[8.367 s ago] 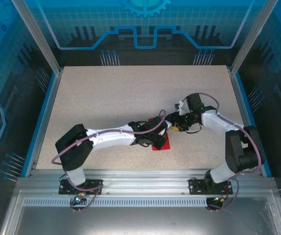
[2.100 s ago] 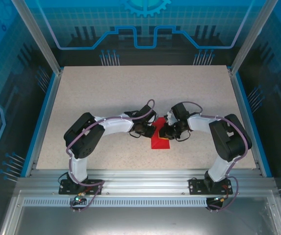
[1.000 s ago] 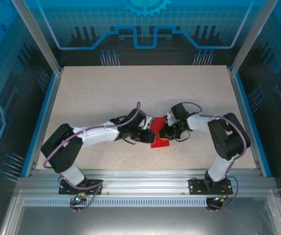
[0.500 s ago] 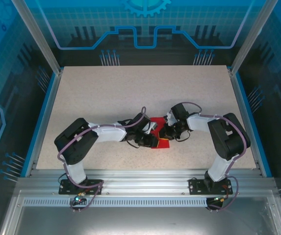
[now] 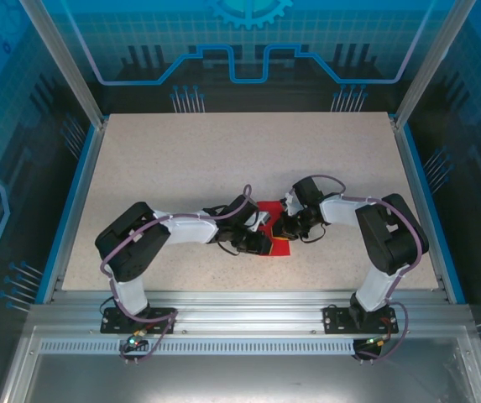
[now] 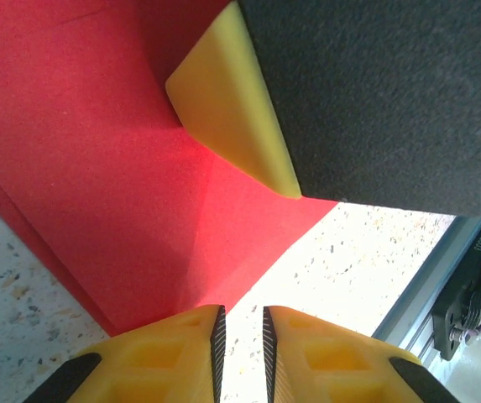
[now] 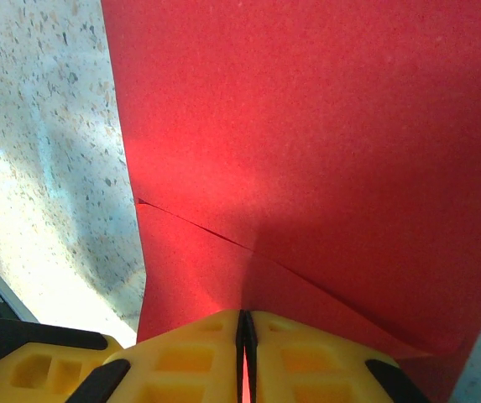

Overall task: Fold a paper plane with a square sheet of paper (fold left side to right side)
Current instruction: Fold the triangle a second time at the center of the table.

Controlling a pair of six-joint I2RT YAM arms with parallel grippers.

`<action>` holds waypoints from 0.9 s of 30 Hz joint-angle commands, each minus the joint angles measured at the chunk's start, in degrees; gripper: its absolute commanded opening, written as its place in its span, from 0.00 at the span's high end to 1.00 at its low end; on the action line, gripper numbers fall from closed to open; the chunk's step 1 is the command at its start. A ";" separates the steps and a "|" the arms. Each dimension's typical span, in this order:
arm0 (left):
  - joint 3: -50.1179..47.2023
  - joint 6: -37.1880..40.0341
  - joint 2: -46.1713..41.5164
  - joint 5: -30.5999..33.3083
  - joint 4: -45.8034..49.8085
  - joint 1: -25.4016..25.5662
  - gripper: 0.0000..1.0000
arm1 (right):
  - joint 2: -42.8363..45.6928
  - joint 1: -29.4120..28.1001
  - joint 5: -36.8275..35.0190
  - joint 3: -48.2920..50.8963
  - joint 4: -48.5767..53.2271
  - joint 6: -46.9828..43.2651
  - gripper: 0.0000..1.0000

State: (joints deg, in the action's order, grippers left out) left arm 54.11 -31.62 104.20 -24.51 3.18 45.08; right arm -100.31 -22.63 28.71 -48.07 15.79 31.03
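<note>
The square sheet of paper (image 5: 279, 246) is bright red and partly folded, lying mid-table between both grippers. In the right wrist view the paper (image 7: 307, 126) shows a diagonal crease and overlapping layers. My right gripper (image 7: 244, 316) is shut, with a sliver of red pinched between its pads; from above it (image 5: 289, 225) sits at the paper's right side. My left gripper (image 6: 240, 312) has its jaws a narrow gap apart over bare table, and its left finger rests on the paper's (image 6: 114, 168) edge. From above the left gripper (image 5: 255, 238) covers the paper's left part. The right gripper's yellow finger (image 6: 227, 101) presses the paper just ahead of it.
The speckled tabletop (image 5: 181, 159) is bordered by blue rails and aluminium posts. A metal frame rail (image 6: 475, 277) runs along the near edge. Both arms' forearms lie low, converging at the middle.
Over the last second the left arm shifted its elbow and its gripper slid slightly right onto the paper. The right arm and its grip have not moved.
</note>
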 commanded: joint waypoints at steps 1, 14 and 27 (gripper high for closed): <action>0.83 -0.72 1.00 -1.57 2.00 0.38 0.76 | -1.59 -0.75 -0.59 0.09 1.79 -1.10 0.88; -0.05 -1.95 2.28 -2.27 2.47 0.71 0.76 | -1.02 -0.75 -0.41 -0.17 1.79 -1.32 0.88; -0.85 -3.26 3.64 -1.06 3.30 0.71 0.80 | 5.21 0.55 1.39 -0.62 2.41 -2.59 0.87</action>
State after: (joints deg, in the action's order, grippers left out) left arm 54.08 -33.98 106.06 -25.34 4.03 45.39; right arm -97.56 -22.52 29.15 -48.10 16.38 29.85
